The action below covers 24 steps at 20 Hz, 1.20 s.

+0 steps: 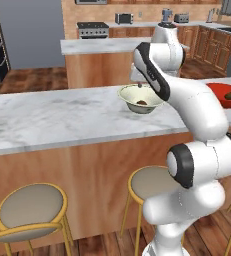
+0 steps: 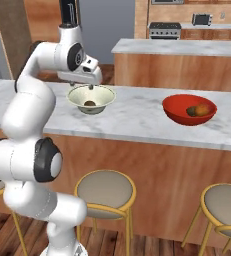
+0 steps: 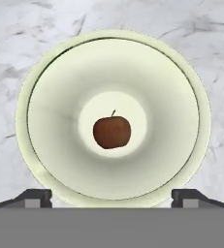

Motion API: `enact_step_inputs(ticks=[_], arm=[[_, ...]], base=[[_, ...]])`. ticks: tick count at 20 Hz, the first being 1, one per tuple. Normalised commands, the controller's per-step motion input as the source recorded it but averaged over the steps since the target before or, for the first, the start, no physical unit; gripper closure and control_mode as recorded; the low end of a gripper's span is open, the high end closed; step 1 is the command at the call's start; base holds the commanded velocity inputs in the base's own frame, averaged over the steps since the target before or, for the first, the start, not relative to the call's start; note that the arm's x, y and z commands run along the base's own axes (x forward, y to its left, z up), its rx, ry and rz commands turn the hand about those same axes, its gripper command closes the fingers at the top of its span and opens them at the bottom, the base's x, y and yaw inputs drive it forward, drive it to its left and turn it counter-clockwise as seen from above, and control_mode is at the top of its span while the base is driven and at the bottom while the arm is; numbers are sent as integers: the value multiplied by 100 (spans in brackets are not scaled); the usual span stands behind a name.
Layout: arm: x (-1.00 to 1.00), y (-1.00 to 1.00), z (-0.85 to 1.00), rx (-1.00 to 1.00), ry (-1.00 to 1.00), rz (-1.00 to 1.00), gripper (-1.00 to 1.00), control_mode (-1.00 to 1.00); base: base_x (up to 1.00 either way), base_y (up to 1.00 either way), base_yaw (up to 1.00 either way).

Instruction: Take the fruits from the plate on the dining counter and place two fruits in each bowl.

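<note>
Fingers (image 3: 111, 197): you are looking at them spread wide apart, one tip at each lower side of the cream bowl's rim in the hand view, gripping nothing.
Cream bowl (image 2: 91, 98): it is sitting on the worktop (image 2: 132, 117) directly under your hand, which is hanging just above its rim.
Brown fruit (image 3: 112, 132): it is lying alone at the centre of the cream bowl's floor, stem up, clear of the walls.
Red bowl (image 2: 189, 109): it is standing on the same worktop, well apart from the cream bowl, on its right in the right base view.
Other fruits (image 2: 199, 110): two are resting together inside the red bowl, an orange one touching a darker greenish one.
Stools (image 2: 106, 191): they are standing below the worktop edge, nearer you than the cream bowl.
</note>
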Motion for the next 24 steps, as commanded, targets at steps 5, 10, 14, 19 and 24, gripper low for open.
enact_step_inputs(ticks=[5, 10, 14, 19, 24], arm=[[-100, -2, 7, 0, -31, 0, -100, -100], [-100, -6, -11, 0, -22, 1, -100, -100], [-68, 0, 0, 0, -7, 4, -100, -100], [-29, 1, 0, 0, 0, 5, -100, -100], [-3, 6, 0, -2, 0, 5, -100, -100]], base=[[0, 0, 0], [0, 0, 0], [0, 0, 0], [0, 0, 0], [0, 0, 0]])
